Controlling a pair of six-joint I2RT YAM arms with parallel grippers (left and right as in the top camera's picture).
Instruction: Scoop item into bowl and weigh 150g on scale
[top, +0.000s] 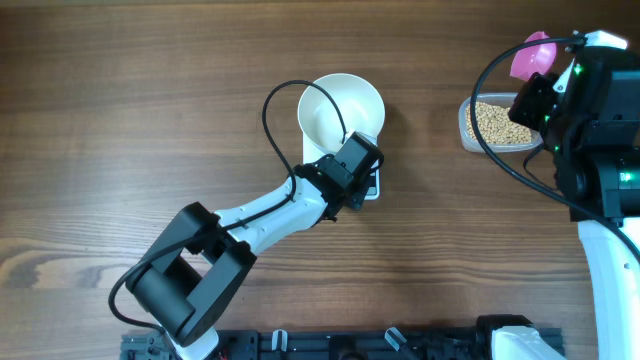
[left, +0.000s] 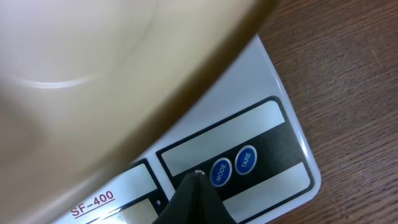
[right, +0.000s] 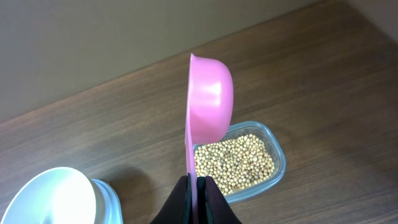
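The white bowl (top: 340, 105) stands empty on the white scale (top: 373, 188), and it fills the top left of the left wrist view (left: 93, 74). My left gripper (left: 198, 175) is shut, its tip touching the scale's (left: 273, 81) dark button panel just left of the blue MODE button (left: 221, 172). My right gripper (right: 196, 180) is shut on the handle of a pink scoop (right: 208, 93), which it holds on edge above the beans (right: 235, 163). The scoop (top: 532, 55) looks empty. Overhead, the beans (top: 497, 122) lie at the right.
The beans sit in a clear plastic tub (right: 278, 152) on the wooden table, right of the bowl (right: 53, 193) and the scale (right: 106, 196). A black cable (top: 275, 130) loops over the left arm beside the bowl. Another cable (top: 490, 150) hangs off the right arm.
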